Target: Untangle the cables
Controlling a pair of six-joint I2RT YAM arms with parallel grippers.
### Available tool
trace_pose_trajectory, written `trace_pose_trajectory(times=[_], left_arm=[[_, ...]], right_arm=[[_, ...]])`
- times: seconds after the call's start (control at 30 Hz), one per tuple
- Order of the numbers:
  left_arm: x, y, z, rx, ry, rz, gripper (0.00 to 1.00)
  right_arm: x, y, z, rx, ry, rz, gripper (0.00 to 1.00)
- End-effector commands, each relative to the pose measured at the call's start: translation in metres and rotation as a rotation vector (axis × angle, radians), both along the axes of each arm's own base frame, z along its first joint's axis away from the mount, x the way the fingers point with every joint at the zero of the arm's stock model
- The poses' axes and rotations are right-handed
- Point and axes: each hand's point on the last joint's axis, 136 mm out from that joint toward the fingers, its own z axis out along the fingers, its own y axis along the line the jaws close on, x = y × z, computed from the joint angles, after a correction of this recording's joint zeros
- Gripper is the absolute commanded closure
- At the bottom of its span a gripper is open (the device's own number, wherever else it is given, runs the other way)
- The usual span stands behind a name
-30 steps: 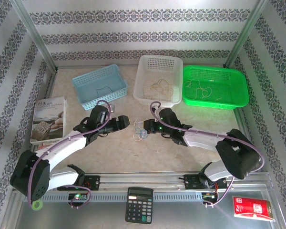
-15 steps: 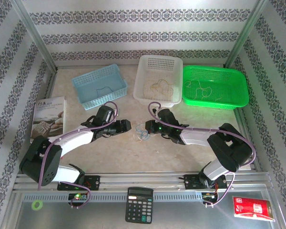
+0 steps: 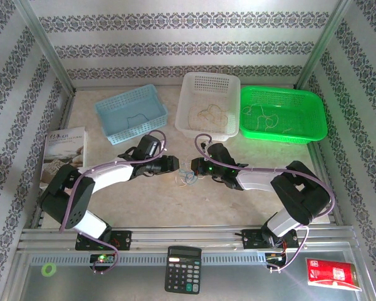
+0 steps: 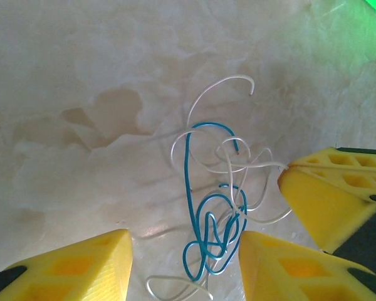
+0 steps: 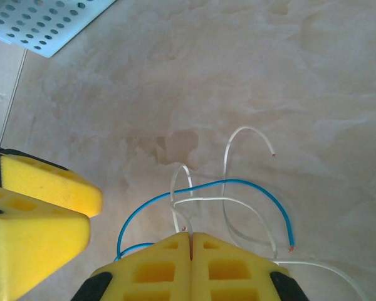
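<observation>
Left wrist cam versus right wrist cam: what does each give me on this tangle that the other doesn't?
Left wrist: knotted loops of the blue cable lying between the left fingers, which stand apart around them. Right wrist: the right fingers pressed together, seemingly pinching a white cable at their tips, plus blue and white free ends and a blue basket corner. Both: blue and white cables crossing on the beige table, and the other arm's yellow fingers at the frame edge.
</observation>
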Motion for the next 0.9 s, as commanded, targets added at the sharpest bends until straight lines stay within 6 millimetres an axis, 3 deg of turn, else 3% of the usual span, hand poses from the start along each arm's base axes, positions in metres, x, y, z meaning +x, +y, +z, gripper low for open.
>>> trace_pose_trajectory(times=[0.0, 0.3, 0.63, 0.7, 0.87], left_arm=[[0.007, -0.015, 0.009, -0.017, -0.049, -0.04, 0.54], [0.01, -0.028, -0.001, -0.007, -0.032, -0.065, 0.61], [0.017, -0.028, -0.007, 0.017, -0.039, -0.038, 0.92], [0.018, -0.026, -0.004, 0.022, -0.046, -0.032, 0.99], [0.018, -0.024, 0.024, 0.016, -0.099, -0.038, 1.0]], right_arm=[[0.003, -0.003, -0.002, 0.011, -0.004, -0.025, 1.0], [0.002, -0.004, -0.001, 0.015, -0.006, -0.027, 1.0], [0.0, -0.007, -0.001, 0.015, -0.011, -0.035, 1.0], [0.0, -0.009, -0.001, 0.013, -0.011, -0.037, 1.0], [-0.001, -0.024, -0.006, -0.011, -0.015, -0.084, 1.0]])
